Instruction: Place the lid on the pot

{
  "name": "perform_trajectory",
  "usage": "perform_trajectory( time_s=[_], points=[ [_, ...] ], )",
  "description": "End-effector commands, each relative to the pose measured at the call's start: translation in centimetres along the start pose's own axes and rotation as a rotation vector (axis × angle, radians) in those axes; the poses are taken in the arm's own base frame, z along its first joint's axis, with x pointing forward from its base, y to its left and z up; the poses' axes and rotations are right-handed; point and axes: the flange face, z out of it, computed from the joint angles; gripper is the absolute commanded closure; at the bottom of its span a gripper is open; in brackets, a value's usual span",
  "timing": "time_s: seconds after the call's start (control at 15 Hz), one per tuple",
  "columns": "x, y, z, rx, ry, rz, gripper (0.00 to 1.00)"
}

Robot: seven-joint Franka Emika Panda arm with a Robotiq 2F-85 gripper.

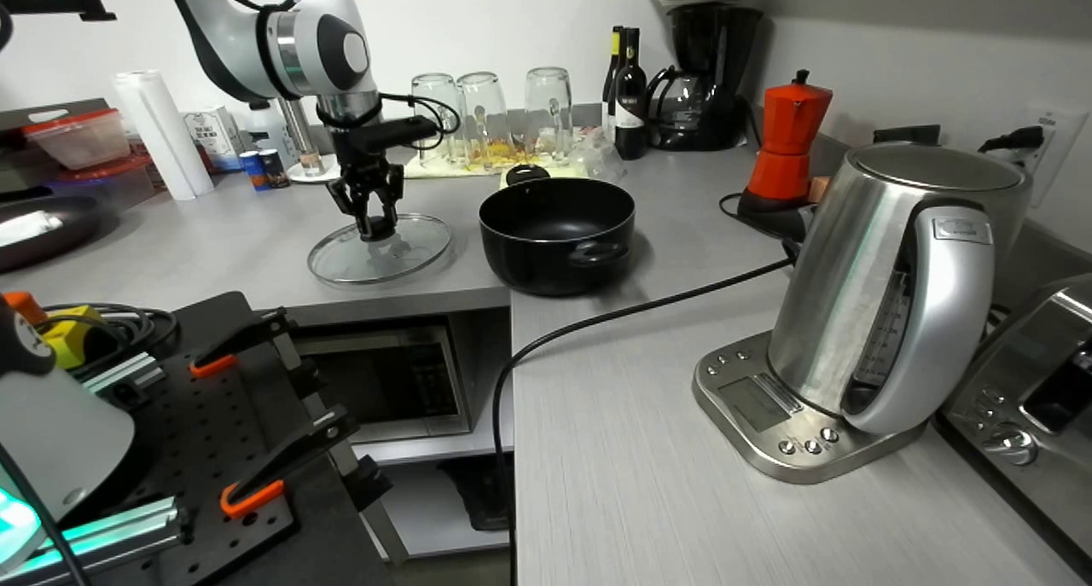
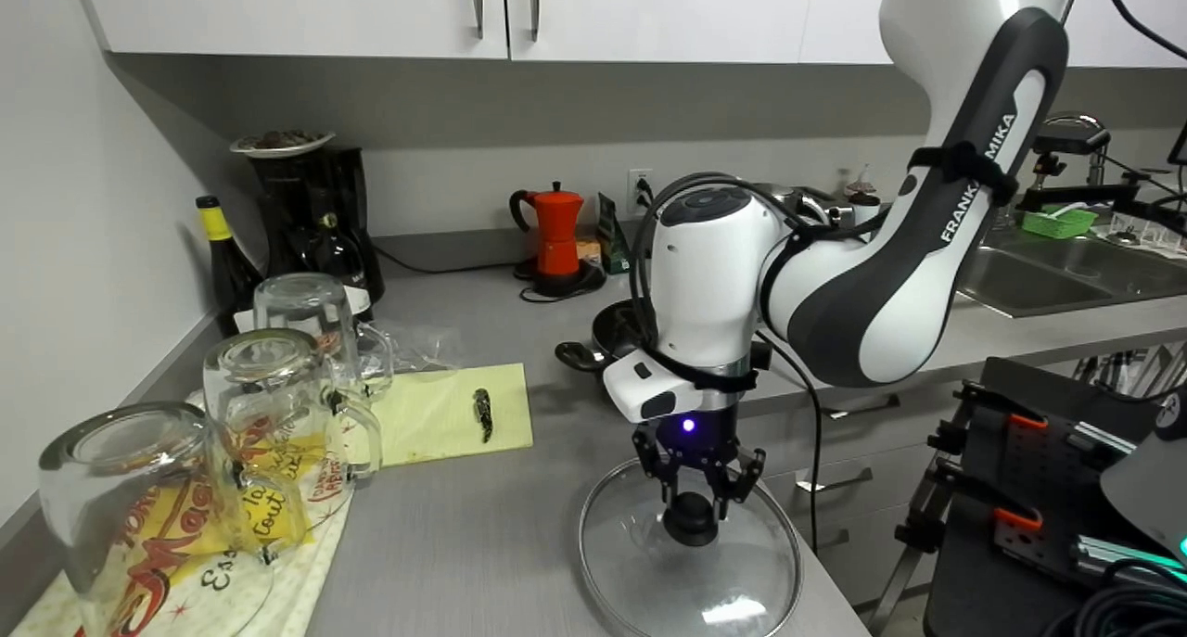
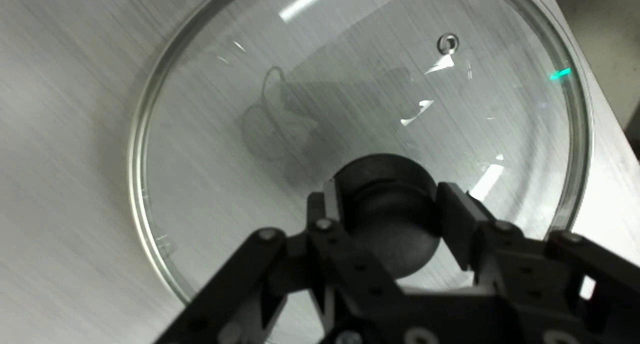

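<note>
We see a big, round, clear lid (image 3: 350,128) in the middle of the frame, with a thin shiny rim (image 3: 137,174) that runs out of the top, and a tiny metal ring (image 3: 448,44) in the glass toward the upper right. Low down, just right of the middle, our black gripper (image 3: 386,209) pinches the lid's round black knob (image 3: 392,249) with its two fingers (image 3: 457,224), one on each side. We see the gray counter (image 3: 65,184) through the glass and down the left, its slanted edge on the right.
</note>
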Motion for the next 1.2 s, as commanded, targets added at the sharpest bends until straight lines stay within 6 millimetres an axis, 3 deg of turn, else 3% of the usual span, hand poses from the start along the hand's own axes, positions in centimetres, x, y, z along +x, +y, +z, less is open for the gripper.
perform_trajectory(
  time_s=[0.0, 0.33, 0.6, 0.87, 1.13],
  points=[
    [0.8, -1.8, -4.2, -0.061, -0.024, -0.01, 0.75],
    [0.6, -2.4, -8.4, -0.124, -0.042, 0.013, 0.75],
    [-1.3, -1.5, -11.5, -0.166, -0.053, 0.086, 0.75],
    [-4.6, 0.1, -14.6, -0.198, -0.059, 0.195, 0.75],
    [-9.5, 1.9, -17.2, -0.21, -0.061, 0.327, 0.75]
  ],
)
